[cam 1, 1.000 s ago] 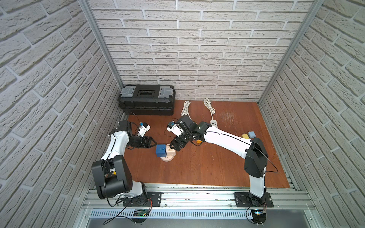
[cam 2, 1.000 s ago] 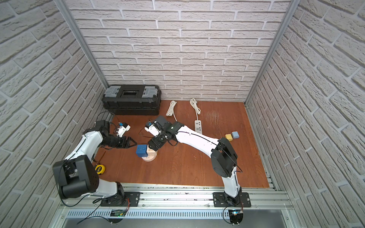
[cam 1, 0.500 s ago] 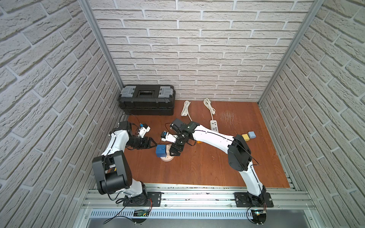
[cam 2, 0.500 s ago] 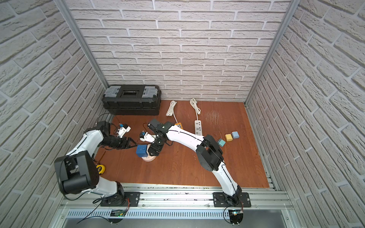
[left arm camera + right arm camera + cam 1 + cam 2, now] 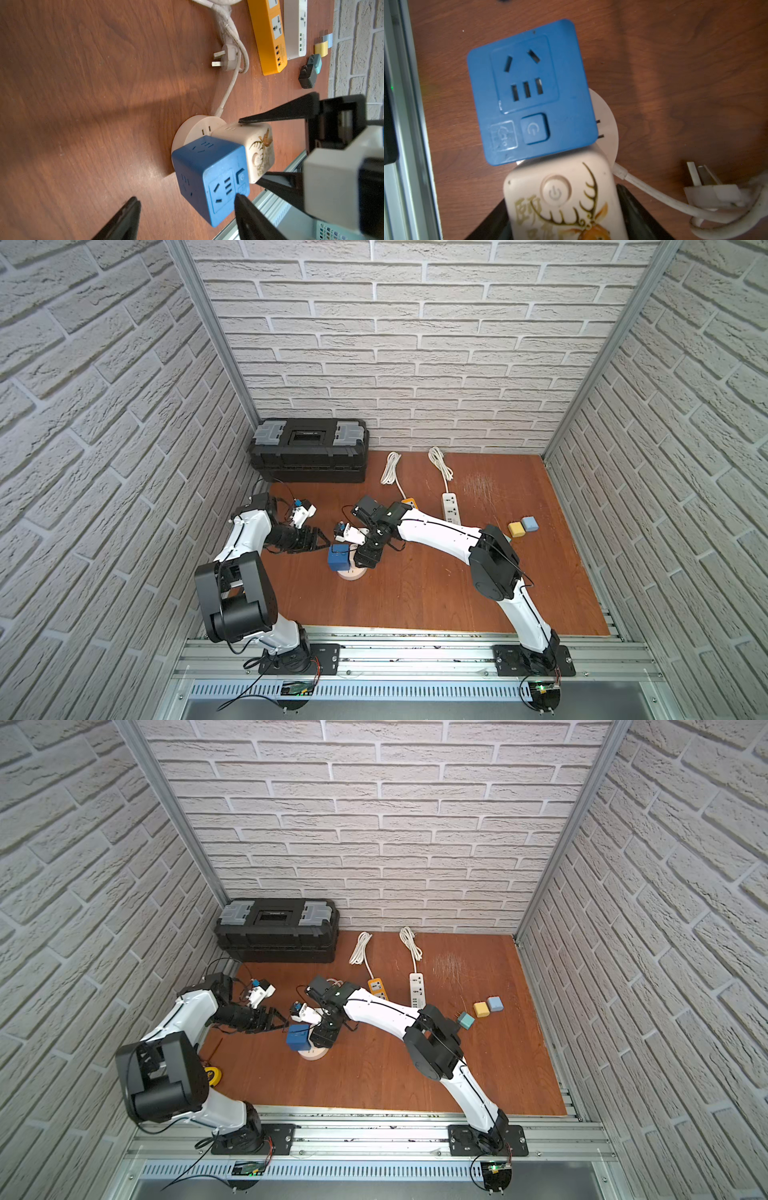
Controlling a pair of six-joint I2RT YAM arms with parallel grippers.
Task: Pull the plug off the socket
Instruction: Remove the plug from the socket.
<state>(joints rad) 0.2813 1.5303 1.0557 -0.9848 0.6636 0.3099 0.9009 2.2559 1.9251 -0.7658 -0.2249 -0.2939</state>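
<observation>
Note left claw (image 5: 325, 542) wide and empty, just beside blue cube (image 5: 339, 556) at its 9 o'clock. Risk of knocking that cube askew on closing. Find round socket (image 5: 353, 573) flat on counter (image 5: 436, 597), left of centre, pinned by nothing. Expect lifting or sliding under any upward pull. Find cream plug (image 5: 560, 199), judged the task's thing, seated in round socket at 3 o'clock of blue cube. See right claw (image 5: 248, 151) still open, closing about its two sides. Risk of slipping on smooth casing, or of jamming pins through a tilted pull. Watch white cord (image 5: 654, 197) for snagging.

Record brown wooden counter with scuffed patch (image 5: 478, 485) at 1 o'clock. Record black toolbox (image 5: 309, 450) at 11 o'clock, orange strip (image 5: 379, 988) and white strip (image 5: 451, 506) at 12, small coloured plugs (image 5: 515, 529) at 3. Record brick-pattern walls (image 5: 415, 344) on three sides.
</observation>
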